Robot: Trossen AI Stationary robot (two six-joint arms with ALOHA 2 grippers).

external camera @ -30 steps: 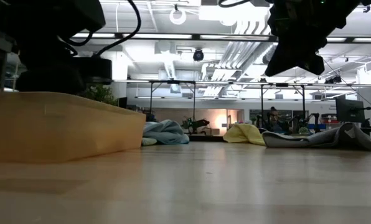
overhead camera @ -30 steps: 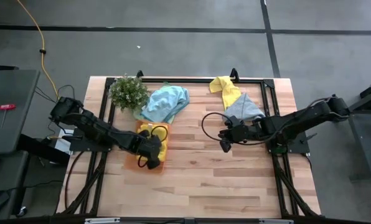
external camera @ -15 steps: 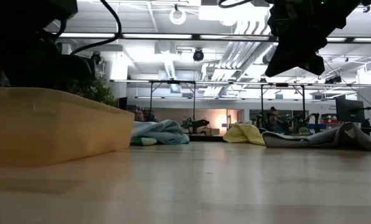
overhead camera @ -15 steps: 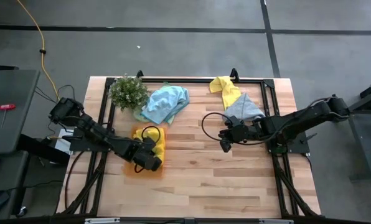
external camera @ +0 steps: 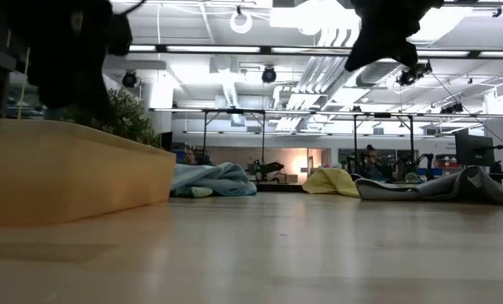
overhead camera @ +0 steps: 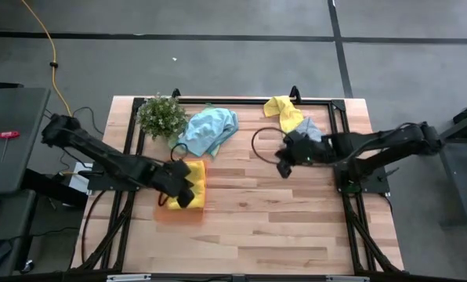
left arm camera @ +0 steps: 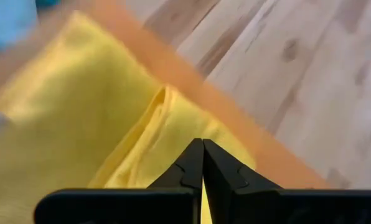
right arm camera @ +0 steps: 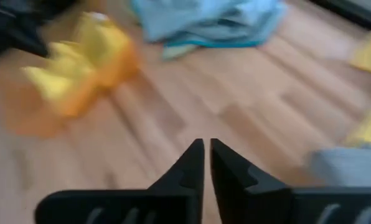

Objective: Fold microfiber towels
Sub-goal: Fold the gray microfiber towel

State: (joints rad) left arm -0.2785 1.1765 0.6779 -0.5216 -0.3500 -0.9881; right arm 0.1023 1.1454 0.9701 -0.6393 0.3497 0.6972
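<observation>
A folded yellow towel (overhead camera: 197, 180) lies in the orange tray (overhead camera: 169, 216) at the table's left. My left gripper (overhead camera: 185, 191) is shut just above this towel (left arm camera: 79, 124), and I cannot tell whether it touches it. A crumpled blue towel (overhead camera: 210, 129) lies behind the tray. A crumpled yellow towel (overhead camera: 284, 112) and a grey towel (overhead camera: 316, 128) lie at the far right. My right gripper (overhead camera: 283, 169) is barely open and empty, raised over bare wood in front of the grey towel (right arm camera: 353, 168).
A small green plant (overhead camera: 161, 115) stands at the far left, beside the blue towel. A black frame (overhead camera: 339, 106) runs along the table's far and side edges. The wooden table in front of the tray holds nothing.
My left gripper has risen, and the yellow towel shows more. The orange tray has slid a little toward the left edge. My right gripper has gone up and toward the far edge, starting to open.
</observation>
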